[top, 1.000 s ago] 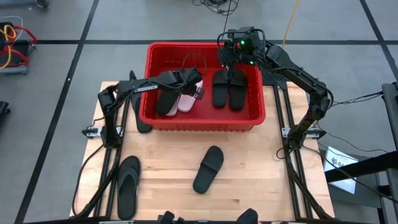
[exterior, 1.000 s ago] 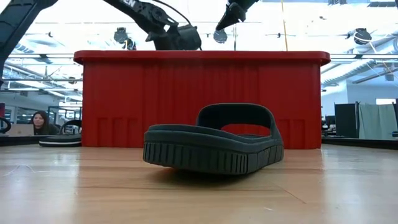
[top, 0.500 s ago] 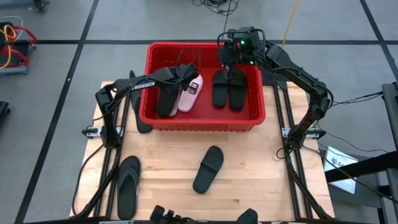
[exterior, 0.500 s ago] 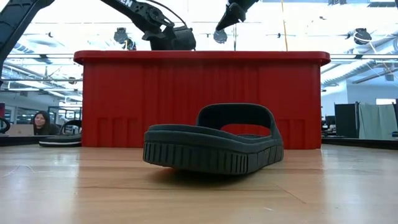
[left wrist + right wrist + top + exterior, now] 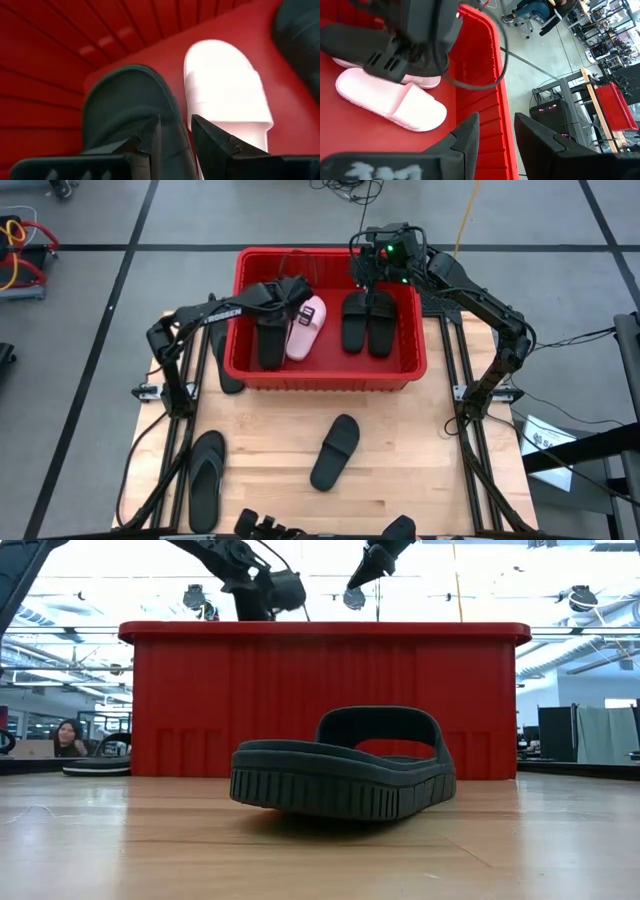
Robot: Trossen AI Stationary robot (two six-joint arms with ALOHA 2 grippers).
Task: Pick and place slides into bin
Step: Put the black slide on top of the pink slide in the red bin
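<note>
Low view: bin (image 5: 325, 700) wall hides slides inside; left arm (image 5: 268, 592) above rim.

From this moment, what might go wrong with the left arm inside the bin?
1. The left pincer, open, hangs low over the black slide; rising carelessly, a finger might catch it.
2. The pink slide lies close beside it and might be pushed.
3. The arm crosses the bin rim and might bump it.

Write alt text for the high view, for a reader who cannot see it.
A red bin on a wooden table holds three black slides and one pale pink slide. The left gripper and right gripper hang over it. A black slide and a flip-flop lie on the table.
</note>
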